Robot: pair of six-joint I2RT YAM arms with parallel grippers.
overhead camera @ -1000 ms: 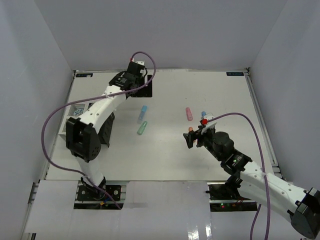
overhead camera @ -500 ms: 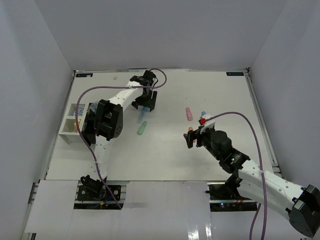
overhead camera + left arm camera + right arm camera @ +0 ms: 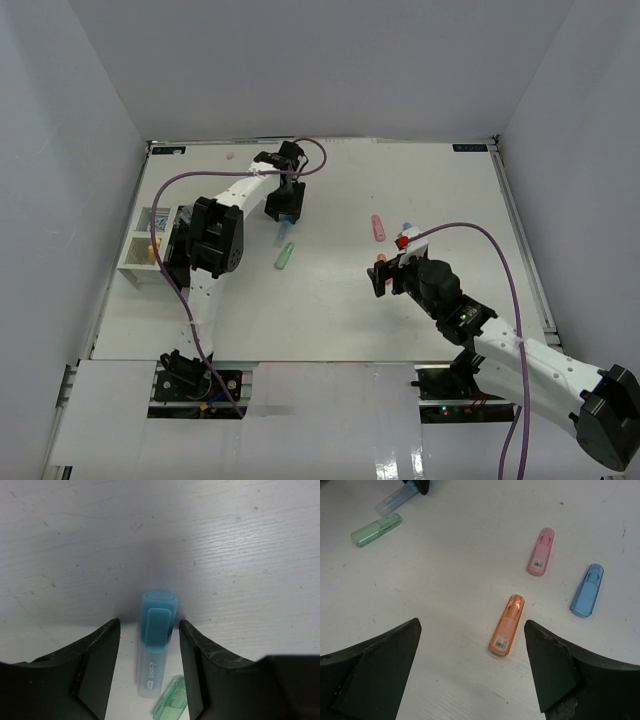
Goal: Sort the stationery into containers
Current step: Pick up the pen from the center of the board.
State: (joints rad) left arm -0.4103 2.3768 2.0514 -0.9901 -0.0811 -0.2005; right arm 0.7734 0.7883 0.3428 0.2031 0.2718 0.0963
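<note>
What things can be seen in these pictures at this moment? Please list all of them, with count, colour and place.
table: 1, white, under everything
white tray: 1, white, left edge of the table; holds something yellowish, too small to name
pale blue marker: 1, light blue, between the left pincer's fingers
green marker: 1, green, beside the pale blue marker
pink marker: 1, pink, centre-right
orange marker: 1, orange, before the right pincer
blue marker: 1, deeper blue, right of the pink marker
left pincer: 1, black, open, one finger each side of the pale blue marker
right pincer: 1, black, open wide, near the orange marker
</note>
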